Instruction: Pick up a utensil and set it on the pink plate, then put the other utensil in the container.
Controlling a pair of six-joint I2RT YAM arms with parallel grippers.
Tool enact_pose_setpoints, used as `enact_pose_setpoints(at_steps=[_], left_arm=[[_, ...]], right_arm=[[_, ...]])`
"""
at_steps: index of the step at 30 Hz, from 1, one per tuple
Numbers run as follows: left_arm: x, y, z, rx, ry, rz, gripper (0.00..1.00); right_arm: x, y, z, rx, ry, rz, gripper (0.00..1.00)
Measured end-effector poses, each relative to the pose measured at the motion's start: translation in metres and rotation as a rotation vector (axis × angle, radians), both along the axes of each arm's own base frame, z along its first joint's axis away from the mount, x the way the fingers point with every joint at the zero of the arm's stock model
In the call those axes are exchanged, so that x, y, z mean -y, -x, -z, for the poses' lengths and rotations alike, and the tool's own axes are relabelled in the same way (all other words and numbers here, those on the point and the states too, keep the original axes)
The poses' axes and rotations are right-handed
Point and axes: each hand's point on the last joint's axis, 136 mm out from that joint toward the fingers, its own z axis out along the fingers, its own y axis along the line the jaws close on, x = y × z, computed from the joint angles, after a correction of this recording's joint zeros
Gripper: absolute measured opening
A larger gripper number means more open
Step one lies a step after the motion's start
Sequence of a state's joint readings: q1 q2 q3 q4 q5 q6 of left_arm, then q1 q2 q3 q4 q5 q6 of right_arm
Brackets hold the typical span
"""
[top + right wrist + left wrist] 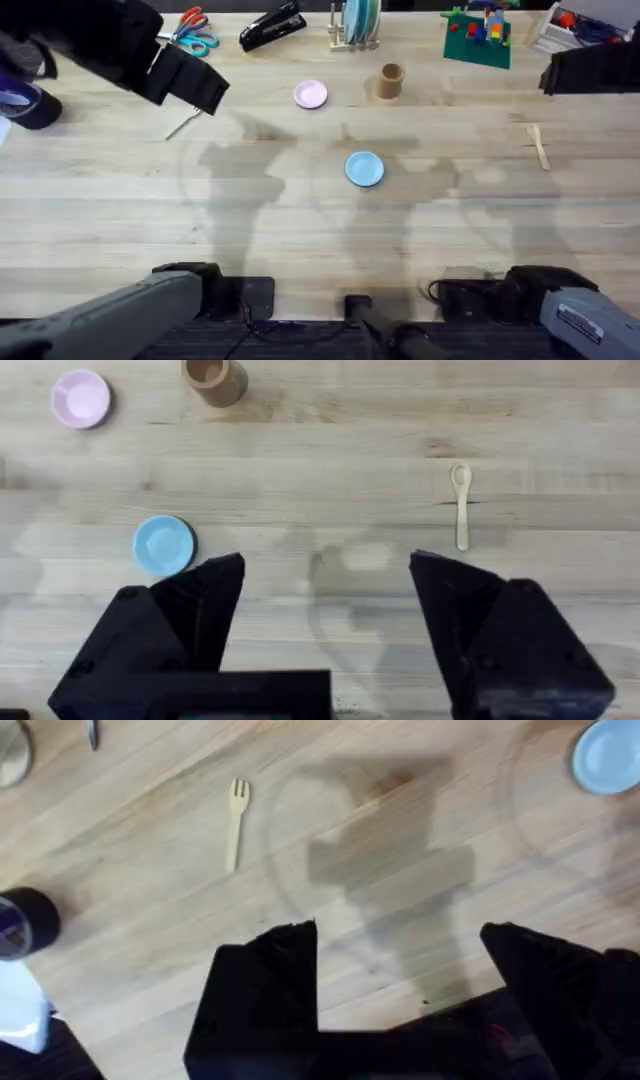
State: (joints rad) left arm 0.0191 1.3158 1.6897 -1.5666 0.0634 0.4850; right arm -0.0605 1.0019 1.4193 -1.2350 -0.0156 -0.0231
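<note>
Both pairs of black fingers stood apart, overhead: small light-pink round plate beside tan-brown cylinder cup, left wrist: left gripper above bare wood, pale wooden fork ahead, right wrist: right gripper open, pale round-ended wooden spoon lying flat nearby.

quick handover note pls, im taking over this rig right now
Left hand: open, empty, above the fork at the table's left.
Right hand: open, empty, near the spoon at the table's right.
Pink plate and brown cup: far middle of the table, both empty. Blue plate: centre, not part of the job.
Done: nothing.
Left: fork onto the pink plate, spoon into the cup.
</note>
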Motion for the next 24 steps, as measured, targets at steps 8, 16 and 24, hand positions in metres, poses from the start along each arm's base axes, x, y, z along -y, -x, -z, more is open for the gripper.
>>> enact_pose_setpoints(at_steps=[8,16,24], left_arm=[[-0.019,-0.016,0.025,-0.102,-0.078,0.016,0.992],[-0.036,-0.045,0.033,-0.070,-0.126,0.041,0.993],[-0.070,-0.073,0.070,-0.136,-0.094,0.087,0.993]], right_arm=[[0.000,0.000,0.000,0.001,0.000,0.000,0.993],[0.000,0.000,0.000,0.001,0.000,0.000,0.994],[0.000,0.000,0.000,0.001,0.000,0.000,0.994]])
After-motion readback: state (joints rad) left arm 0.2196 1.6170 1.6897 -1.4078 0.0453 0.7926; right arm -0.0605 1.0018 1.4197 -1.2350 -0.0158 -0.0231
